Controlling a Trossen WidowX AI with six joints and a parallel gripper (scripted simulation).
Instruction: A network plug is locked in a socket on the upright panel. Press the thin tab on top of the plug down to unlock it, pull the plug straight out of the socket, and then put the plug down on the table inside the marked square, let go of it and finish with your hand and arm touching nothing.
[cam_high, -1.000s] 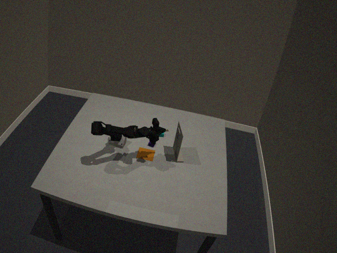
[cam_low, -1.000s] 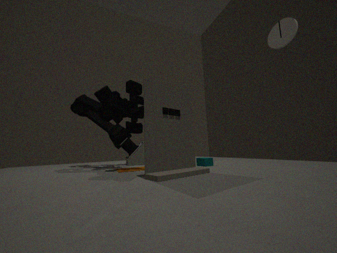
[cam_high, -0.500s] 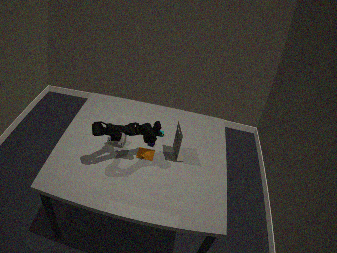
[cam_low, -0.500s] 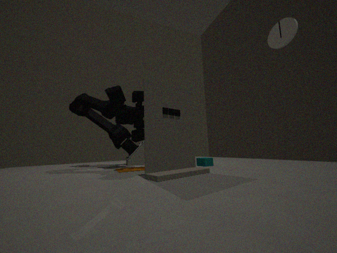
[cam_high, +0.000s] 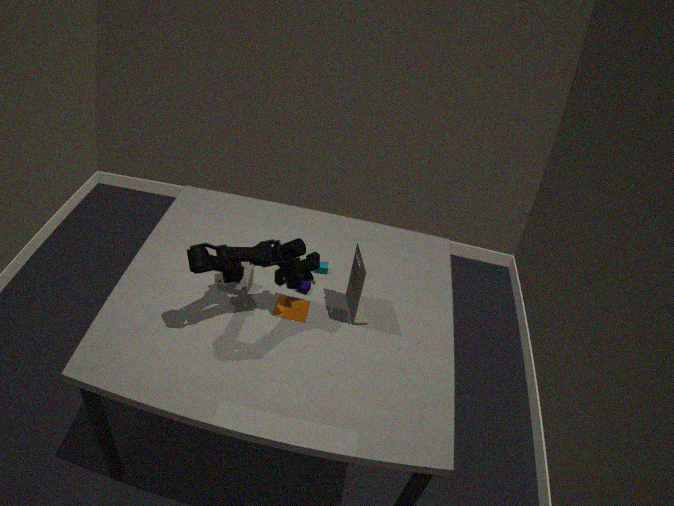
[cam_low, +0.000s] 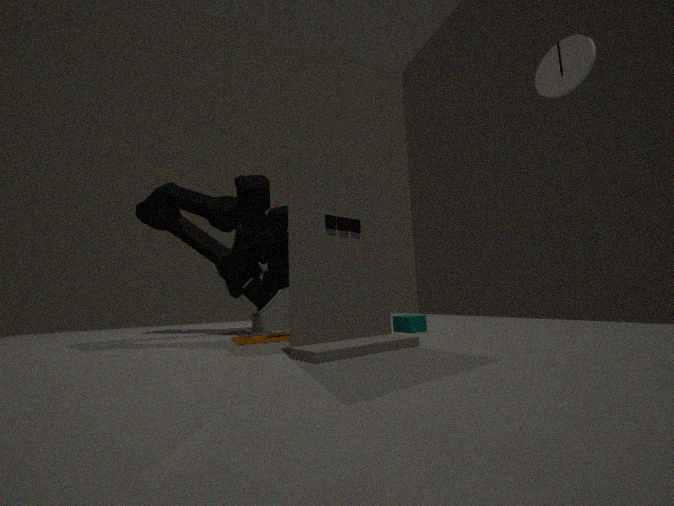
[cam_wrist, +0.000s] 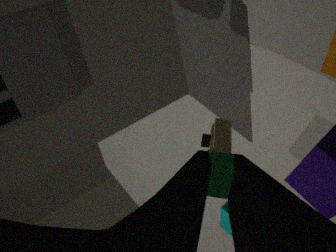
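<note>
The plug (cam_wrist: 220, 158) is pinched between the closed fingers of the end effector (cam_wrist: 219, 181), lifted off the table (cam_high: 304, 370) near its middle and out of the upright panel (cam_high: 354, 283). The orange marked square (cam_high: 291, 308) lies just beside the panel's base. A teal block (cam_high: 323, 266) and a purple block (cam_high: 304, 286) sit near the arm (cam_high: 239, 255).

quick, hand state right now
Hand: closed on the plug, carrying it above the table near the orange square.
</note>
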